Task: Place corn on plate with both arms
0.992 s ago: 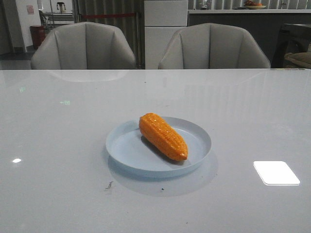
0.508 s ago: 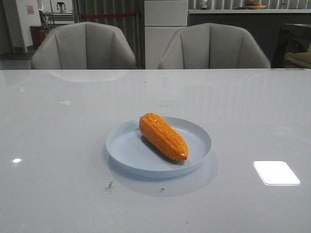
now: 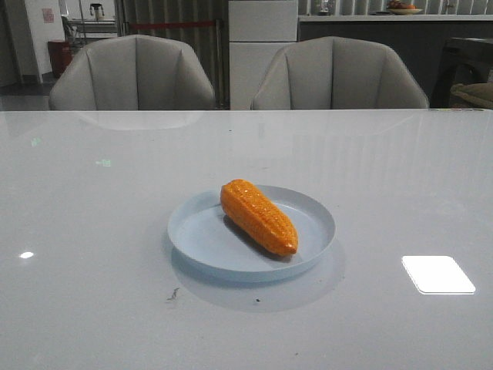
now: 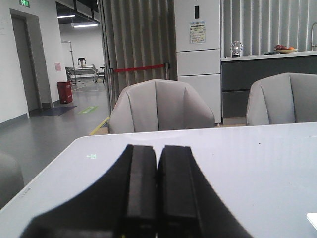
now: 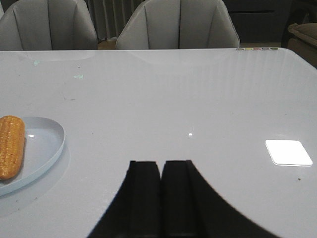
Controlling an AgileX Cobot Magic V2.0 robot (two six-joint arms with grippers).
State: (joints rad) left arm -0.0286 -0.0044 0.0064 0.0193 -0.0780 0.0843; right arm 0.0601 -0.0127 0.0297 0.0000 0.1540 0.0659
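Comparing the front view with the earlier frames, no change is found: the corn (image 3: 259, 216) is seen lying diagonally on the plate (image 3: 202, 239), tapered end toward the camera, in the same position. The plate is set at mid surface (image 3: 400, 177). Neither arm is visible in the front view. The left claw (image 4: 157, 196) is shown with its fingers pressed together, holding nothing; neither corn nor plate appears ahead of it. The right claw (image 5: 161, 198) is likewise pressed together and empty; the plate and corn are located well apart from it, ahead and to its left side.
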